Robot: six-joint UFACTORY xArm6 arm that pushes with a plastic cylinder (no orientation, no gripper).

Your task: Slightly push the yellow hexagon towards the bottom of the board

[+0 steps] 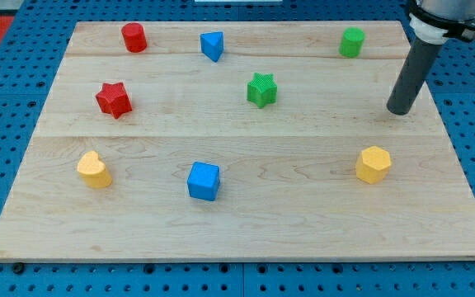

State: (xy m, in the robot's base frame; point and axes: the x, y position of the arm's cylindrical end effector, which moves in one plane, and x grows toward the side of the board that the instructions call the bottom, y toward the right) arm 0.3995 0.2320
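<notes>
While our rod ends in my tip (pixel 401 111) at the board's (pixel 237 239) right edge, the yellow hexagon (pixel 373 164) lies below it toward the view's bottom, near but apart. We have no jaws, only the rod, nothing grasped. Green cylinder (pixel 352 42) is top right, green star (pixel 261 90) mid-board, blue cube (pixel 204 181) lower middle.

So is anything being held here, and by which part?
Nothing is held. My tip rests on the wooden board, apart from the yellow hexagon block below it.
</notes>
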